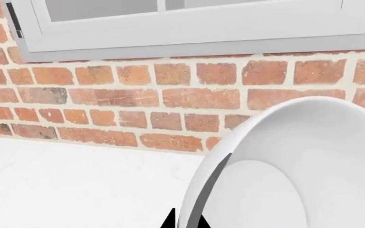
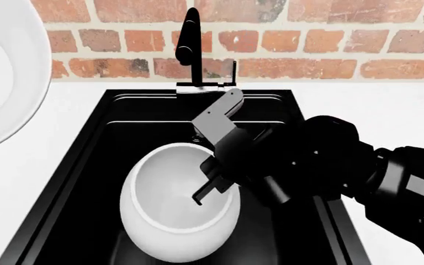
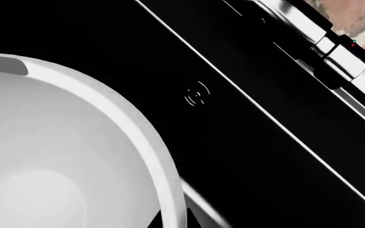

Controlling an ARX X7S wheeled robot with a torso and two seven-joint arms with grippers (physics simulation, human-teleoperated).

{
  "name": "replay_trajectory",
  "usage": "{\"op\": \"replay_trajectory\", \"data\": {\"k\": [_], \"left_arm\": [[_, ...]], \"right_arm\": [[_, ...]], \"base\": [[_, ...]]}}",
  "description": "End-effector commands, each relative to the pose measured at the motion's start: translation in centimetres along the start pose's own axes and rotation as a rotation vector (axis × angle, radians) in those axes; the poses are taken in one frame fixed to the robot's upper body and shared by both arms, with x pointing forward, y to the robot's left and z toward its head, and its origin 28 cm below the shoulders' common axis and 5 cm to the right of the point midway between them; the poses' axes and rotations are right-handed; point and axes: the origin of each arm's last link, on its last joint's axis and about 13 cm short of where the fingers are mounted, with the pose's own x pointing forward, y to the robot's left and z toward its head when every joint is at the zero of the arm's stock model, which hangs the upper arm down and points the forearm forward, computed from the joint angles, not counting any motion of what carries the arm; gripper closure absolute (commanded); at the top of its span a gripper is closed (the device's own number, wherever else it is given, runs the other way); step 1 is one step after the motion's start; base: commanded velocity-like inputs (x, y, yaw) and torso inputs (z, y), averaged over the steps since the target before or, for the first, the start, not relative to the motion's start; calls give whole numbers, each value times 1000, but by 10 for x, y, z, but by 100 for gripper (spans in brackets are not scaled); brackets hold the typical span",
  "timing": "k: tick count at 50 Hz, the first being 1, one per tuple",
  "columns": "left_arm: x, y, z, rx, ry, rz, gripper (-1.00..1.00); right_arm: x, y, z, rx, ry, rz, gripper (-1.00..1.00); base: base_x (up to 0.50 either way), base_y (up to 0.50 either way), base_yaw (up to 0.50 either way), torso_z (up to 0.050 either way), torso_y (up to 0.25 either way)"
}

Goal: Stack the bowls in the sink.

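The right gripper (image 2: pixel 213 185) grips the right rim of a white bowl (image 2: pixel 171 204) at lower centre of the head view, inside the black sink (image 2: pixel 94 160), while the second bowl (image 2: pixel 2 72), upper left, hides the left gripper, state indeterminate.

The raised bowl (image 2: pixel 2 72) runs off the head view's left edge; its holder is unseen. The right gripper (image 2: pixel 210 185) hides part of the sink bowl's (image 2: pixel 171 221) rim.

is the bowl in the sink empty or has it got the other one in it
Empty: the bowl in the sink shows only bare white interior; the other bowl is outside it.
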Motion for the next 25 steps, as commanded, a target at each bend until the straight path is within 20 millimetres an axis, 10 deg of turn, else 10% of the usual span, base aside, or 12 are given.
{"op": "replay_trajectory", "data": {"k": [1,25], "left_arm": [[-3,1,1,-12,-21,4,100],[-3,1,2,-13,-21,1,100]], "right_arm": [[1,-2,0,-3,2,-21,100],[18,6,-7,-12,32,-11,100]], "base": [[0,0,0,0,0],[0,0,0,0,0]]}}
